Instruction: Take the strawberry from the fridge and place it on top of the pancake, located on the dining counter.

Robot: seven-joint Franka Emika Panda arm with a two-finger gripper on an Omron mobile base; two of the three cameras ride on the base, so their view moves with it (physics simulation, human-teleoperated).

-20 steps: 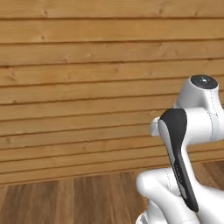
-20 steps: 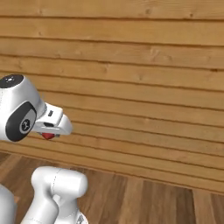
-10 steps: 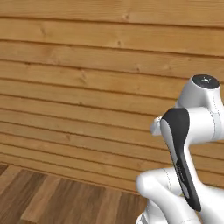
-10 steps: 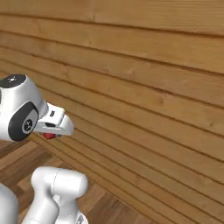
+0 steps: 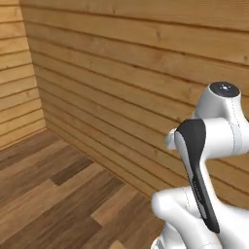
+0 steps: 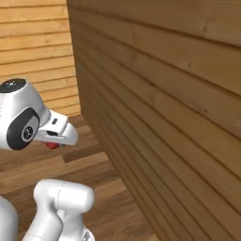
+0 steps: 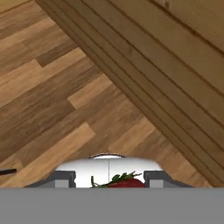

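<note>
At lower left of the right base view, my gripper carries the strawberry pinched between narrowed jaws, beside a plank wall. Transit step, I judge; next I must find the dining counter.

The plank wall looks like warm, matt wood with visible grain and grooved horizontal joints. The floor is wood too, in mixed light and dark boards with a faint sheen. The strawberry looks smooth and glossy red under rough green leaves. The arm's white shell resembles smooth, satin plastic.
</note>
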